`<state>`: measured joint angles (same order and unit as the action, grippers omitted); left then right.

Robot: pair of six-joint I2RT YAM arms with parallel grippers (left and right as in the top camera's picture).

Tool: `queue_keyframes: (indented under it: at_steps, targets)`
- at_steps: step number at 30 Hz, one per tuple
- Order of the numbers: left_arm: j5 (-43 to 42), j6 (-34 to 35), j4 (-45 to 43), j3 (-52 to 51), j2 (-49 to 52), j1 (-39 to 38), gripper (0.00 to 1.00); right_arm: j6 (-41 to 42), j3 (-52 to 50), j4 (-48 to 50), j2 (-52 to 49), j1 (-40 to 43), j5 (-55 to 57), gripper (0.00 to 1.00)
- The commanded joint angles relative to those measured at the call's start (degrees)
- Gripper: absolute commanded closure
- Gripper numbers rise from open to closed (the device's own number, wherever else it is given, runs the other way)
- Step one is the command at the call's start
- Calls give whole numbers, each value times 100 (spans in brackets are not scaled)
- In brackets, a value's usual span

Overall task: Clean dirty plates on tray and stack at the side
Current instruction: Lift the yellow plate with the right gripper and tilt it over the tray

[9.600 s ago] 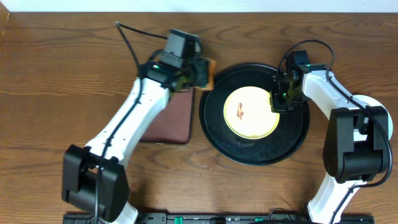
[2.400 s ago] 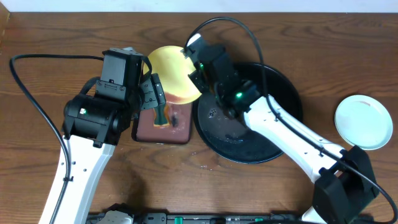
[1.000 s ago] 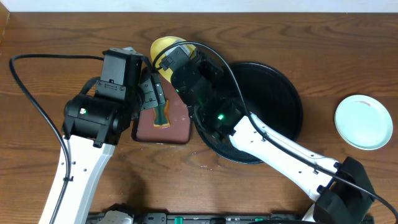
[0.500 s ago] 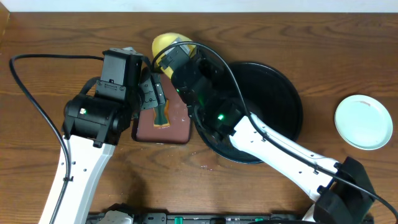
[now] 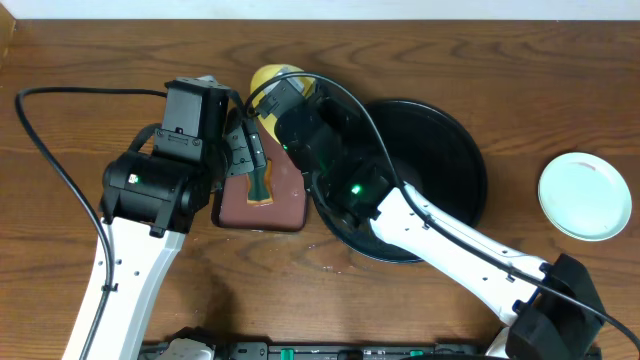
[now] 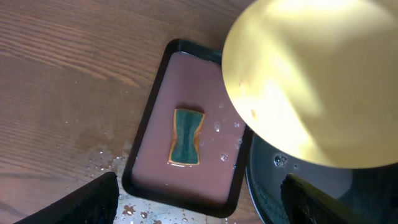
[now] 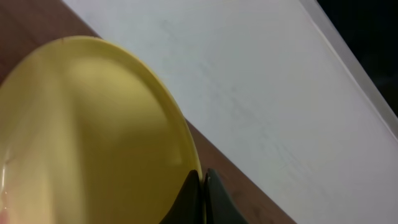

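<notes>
**Right pincer** [image 7: 200, 186]: we log it clenched on the rim of the yellow plate [image 7: 87, 137], with both dark fingers [image 7: 214, 196] pinching the edge. The plate is held tilted in the air and spreads away from the fingertips. Past it we see a strip of wooden tabletop [image 7: 249, 186], then a white surface [image 7: 261, 81].

**Left pincer** [image 6: 200, 190]: released and empty, its fingers [image 6: 93, 199] spread wide. Directly beneath it we list a small brown tray [image 6: 155, 155], wet, with a green-and-orange sponge [image 6: 186, 137] lying flat in it, apart from both fingers. Water droplets [image 6: 109, 165] speckle the tabletop beside the tray. Farther ahead of this pincer, the yellow plate hangs over the brown tray's far corner.

**Black tray** [image 5: 450, 150]: just beside the brown tray, under the right arm, with no plate visible on it.

**Blue-green plate** [image 5: 585, 195]: on the tabletop beyond the black tray, well apart from both pincers. We cannot tell whether it is one plate or a stack.
</notes>
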<state>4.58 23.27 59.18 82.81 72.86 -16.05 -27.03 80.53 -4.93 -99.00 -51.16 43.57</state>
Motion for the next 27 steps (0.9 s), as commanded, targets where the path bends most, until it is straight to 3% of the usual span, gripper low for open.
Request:
queue_keyframes:
  at_steps: [1,3,5,7,9,11,12,14,16,17,27]
  targets:
    - [-9,-55,20,68,2,28,16,428,39,232,42,48,649,99]
    - [-9,-55,20,68,2,28,16,146,42,-94,52,11,-258,99]
    - [-9,-55,20,68,2,28,16,35,39,94,28,15,372,99]
    - [-9,-55,20,68,2,28,16,697,42,201,28,101,474,99]
    - [-9,-55,20,68,2,28,16,190,42,-44,52,37,-295,99]
    - [-9,-55,20,68,2,28,16,-236,39,68,31,-17,118,99]
    - [-9,-55,20,68,2,28,16,-35,39,273,4,15,542,99]
    - [-9,-55,20,68,2,28,16,179,42,245,4,59,153,99]
    - [-9,-55,20,68,2,28,16,-509,42,61,11,-4,-376,99]
    - [-9,-55,20,68,2,28,16,-693,39,262,-35,-33,90,99]
    - [-9,-55,20,68,2,28,16,-627,39,258,-35,-107,-94,99]
